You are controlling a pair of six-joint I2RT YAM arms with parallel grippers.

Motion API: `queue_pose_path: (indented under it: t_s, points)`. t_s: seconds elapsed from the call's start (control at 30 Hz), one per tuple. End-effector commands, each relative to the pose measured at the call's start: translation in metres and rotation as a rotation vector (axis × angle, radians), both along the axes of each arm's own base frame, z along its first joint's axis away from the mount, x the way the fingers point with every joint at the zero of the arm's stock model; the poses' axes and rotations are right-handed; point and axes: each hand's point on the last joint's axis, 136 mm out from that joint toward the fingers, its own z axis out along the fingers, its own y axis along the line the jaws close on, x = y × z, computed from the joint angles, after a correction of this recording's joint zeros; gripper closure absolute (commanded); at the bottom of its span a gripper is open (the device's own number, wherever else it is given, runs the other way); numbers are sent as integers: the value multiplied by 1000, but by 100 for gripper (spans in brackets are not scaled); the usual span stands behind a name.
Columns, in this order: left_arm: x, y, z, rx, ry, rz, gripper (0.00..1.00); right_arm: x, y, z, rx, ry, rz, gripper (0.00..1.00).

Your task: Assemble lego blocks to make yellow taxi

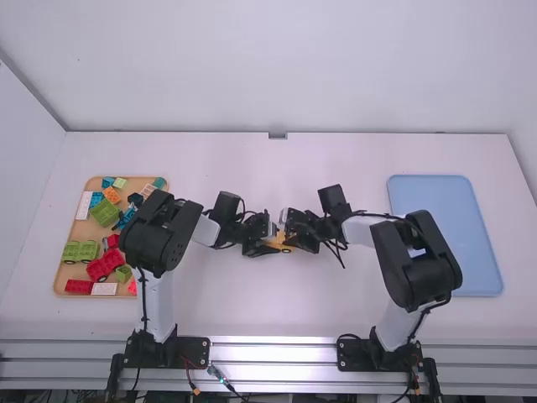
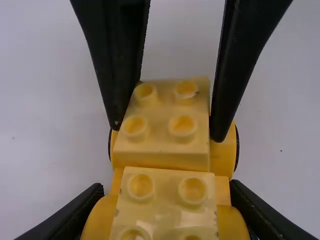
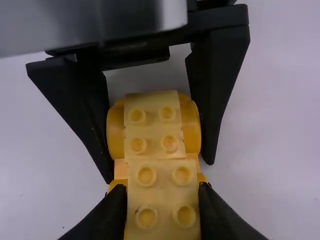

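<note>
Left hand (image 1: 267, 244) and right hand (image 1: 296, 242) narrowed, clasping opposite ends of yellow taxi (image 1: 284, 247) at middle of bench (image 1: 260, 306). Tray of blocks (image 1: 74, 274) left, blue tray (image 1: 457, 252) right, white wall (image 1: 277, 67) far.

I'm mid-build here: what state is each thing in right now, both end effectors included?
Left end effector: closed on the yellow car
Right end effector: closed on a yellow block
Yellow car: gripped, studs up
Yellow block: on the car, studs up; fully seated, can't tell
Wooden tray: loaded with loose blocks
Blue tray: flat on the table
</note>
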Motion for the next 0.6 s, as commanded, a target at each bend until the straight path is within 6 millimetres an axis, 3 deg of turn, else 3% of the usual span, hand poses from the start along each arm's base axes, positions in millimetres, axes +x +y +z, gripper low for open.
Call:
queue_pose_path:
  t_s: [0.0,0.3,0.57]
  points:
    - [-5,9,-19,60,30,25,41,4,-4,3,-21,-29,-15,67]
    - [-5,9,-19,60,29,25,41,6,-3,4,-19,-47,-10,72]
    - [-5,9,-19,61,34,25,41,4,-4,3,-27,-64,17,68]
